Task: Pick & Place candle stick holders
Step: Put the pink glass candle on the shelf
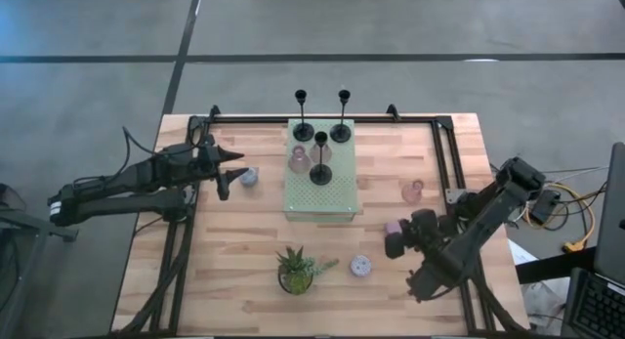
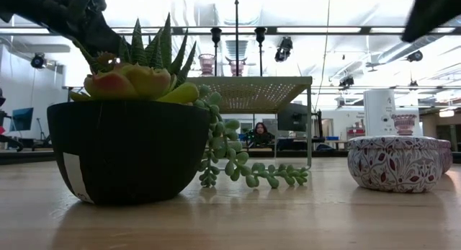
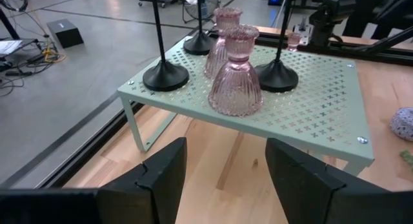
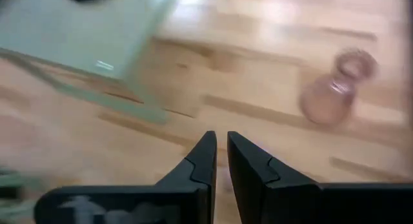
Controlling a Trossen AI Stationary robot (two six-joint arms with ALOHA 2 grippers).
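Left pincer (image 1: 227,173): at middle left of the high view, over the tabletop (image 1: 225,271) left of the green rack (image 1: 337,204); its fingers (image 3: 164,172) stand well apart and hold nothing.
Right pincer (image 1: 395,239): lower right of the high view; its fingers (image 4: 203,161) are nearly together with only a thin gap, nothing between them.
On the rack: three black candle stick holders (image 1: 320,163) with disc bases and two pink glass holders (image 1: 299,159), all upright, clustered in the rack's upper half.
Loose pink holder (image 1: 413,190): on bare wood right of the rack; in the right wrist view (image 4: 335,88) it lies ahead of the fingertips and off to one side.
Key relation: the right arm is clearly nearer this holder, which sits up and slightly right of the pincer in the high view; its long axis looks upright, though blur leaves that uncertain.
Small patterned cup (image 1: 249,177): just beside the left pincer, on its right.
Second patterned cup (image 1: 361,266): lower centre, beside the potted plant (image 1: 296,271).
Hard to see: the left part of the low view is blocked by the plant pot; stems are cut off in the left wrist view.
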